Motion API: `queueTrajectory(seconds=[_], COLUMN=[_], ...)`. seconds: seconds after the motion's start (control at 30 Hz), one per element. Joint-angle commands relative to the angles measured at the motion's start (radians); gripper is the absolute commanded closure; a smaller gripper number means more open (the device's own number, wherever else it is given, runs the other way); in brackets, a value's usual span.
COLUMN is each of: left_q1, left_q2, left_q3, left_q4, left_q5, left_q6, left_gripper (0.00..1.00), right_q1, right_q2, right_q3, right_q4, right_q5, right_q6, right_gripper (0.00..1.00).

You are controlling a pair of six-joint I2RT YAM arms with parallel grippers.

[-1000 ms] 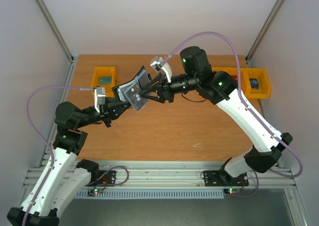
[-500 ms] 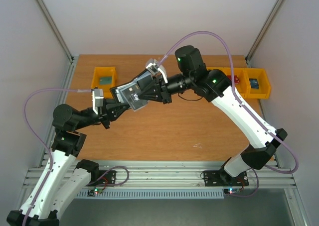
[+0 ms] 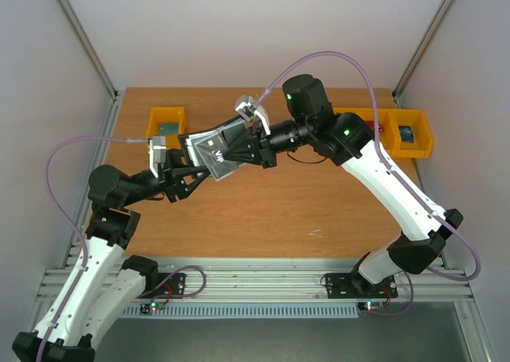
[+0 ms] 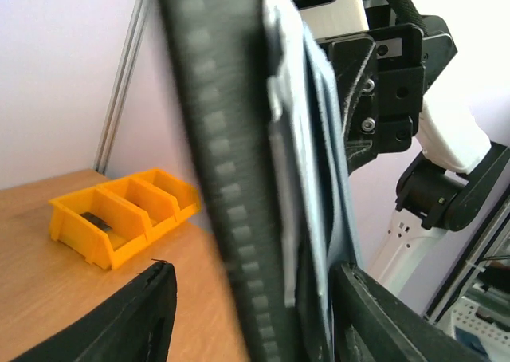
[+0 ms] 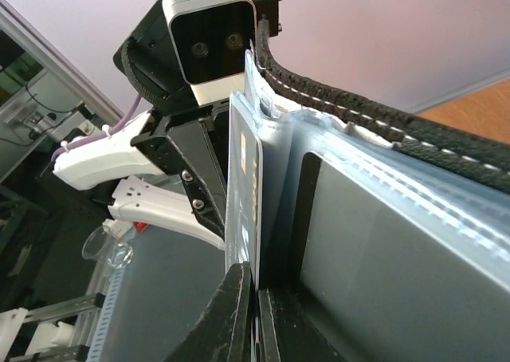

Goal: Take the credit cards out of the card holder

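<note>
Left gripper (image 3: 194, 179) opened off card holder (image 3: 213, 148); wooden table (image 3: 319, 206), white walls (image 3: 239, 27).

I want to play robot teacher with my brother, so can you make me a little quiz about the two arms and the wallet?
1. True or false: the wallet lies inside a yellow bin.
2. Which gripper is open? A. left B. right C. neither
3. Fill in: the white letters on the dark card read ___.

Key:
1. False. It is held up in the air between the arms.
2. A. The left gripper has its fingers apart, with the wallet between them.
3. VIP
</note>
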Motion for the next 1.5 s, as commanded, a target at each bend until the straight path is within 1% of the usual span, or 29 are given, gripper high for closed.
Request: queueTrajectory(seconds=[0.0, 0.2, 0.3, 0.37, 0.47, 0.57, 0.63, 0.67, 0.7, 0.73, 0.77, 0.8, 0.87, 0.97, 1.07, 1.2, 1.33, 1.47], left_q1=[-0.002, 0.010, 0.010, 0.008, -0.004, -0.015, -0.018, -0.019, -0.019, -0.019, -0.019, -0.020, -0.019, -0.019, -0.019, -0.019, -0.019, -0.019], left_q2=[0.003, 0.016, 0.022, 0.032, 0.045, 0.052, 0.051, 0.047, 0.045, 0.042, 0.040, 0.038, 0.032, 0.022, 0.022, 0.024, 0.027, 0.031], left_q3=[0.005, -0.010, -0.008, 0.002, 0.023, 0.034, 0.032, 0.031, 0.028, 0.025, 0.021, 0.019, 0.014, 0.003, -0.001, -0.002, -0.001, 0.002], left_q4=[0.096, 0.128, 0.131, 0.112, 0.071, 0.065, 0.054, 0.048, 0.045, 0.042, 0.041, 0.040, 0.039, 0.053, 0.068, 0.073, 0.072, 0.072], left_q5=[0.039, 0.073, 0.075, 0.062, 0.019, 0.017, 0.026, 0.025, 0.024, 0.019, 0.015, 0.017, 0.021, 0.025, 0.032, 0.039, 0.039, 0.038], left_q6=[-0.067, -0.111, -0.110, -0.101, -0.067, -0.058, -0.045, -0.031, -0.021, -0.015, -0.009, -0.005, 0.006, 0.010, 0.008, 0.013, 0.016, 0.016], left_gripper=[0.41, 0.33, 0.32, 0.35, 0.44, 0.54, 0.70, 0.81, 0.92, 0.99, 1.00, 1.00, 1.00, 1.00, 1.00, 1.00, 1.00, 1.00], right_q1=[-0.015, -0.025, -0.026, -0.025, -0.014, 0.015, 0.017, 0.016, 0.016, 0.016, 0.017, 0.014, 0.000, -0.027, -0.033, -0.033, -0.031, -0.029], right_q2=[-0.030, -0.042, -0.041, -0.033, -0.016, 0.002, 0.004, 0.003, 0.001, 0.001, 0.000, -0.001, -0.013, -0.055, -0.074, -0.070, -0.066, -0.060], right_q3=[-0.017, -0.010, 0.002, 0.007, -0.003, -0.003, -0.003, -0.004, -0.003, -0.002, -0.003, -0.003, -0.011, -0.046, -0.060, -0.066, -0.077, -0.079], right_q4=[0.006, -0.016, -0.028, -0.031, -0.008, 0.018, 0.037, 0.042, 0.040, 0.036, 0.027, 0.016, -0.010, -0.007, -0.013, -0.032, -0.020, -0.019], right_q5=[0.058, 0.070, 0.067, 0.056, 0.017, -0.015, -0.018, -0.013, -0.009, -0.007, -0.007, -0.004, 0.015, 0.049, 0.125, 0.194, 0.187, 0.180], right_q6=[0.008, -0.008, -0.014, -0.009, 0.006, -0.001, 0.003, 0.000, -0.004, -0.008, -0.013, -0.018, -0.025, -0.019, -0.033, -0.042, -0.038, -0.039], right_gripper=[0.99, 0.99, 0.99, 0.99, 0.99, 0.99, 0.99, 0.99, 0.98, 0.95, 0.87, 0.82, 0.76, 0.76, 0.76, 0.81, 0.82, 0.81])
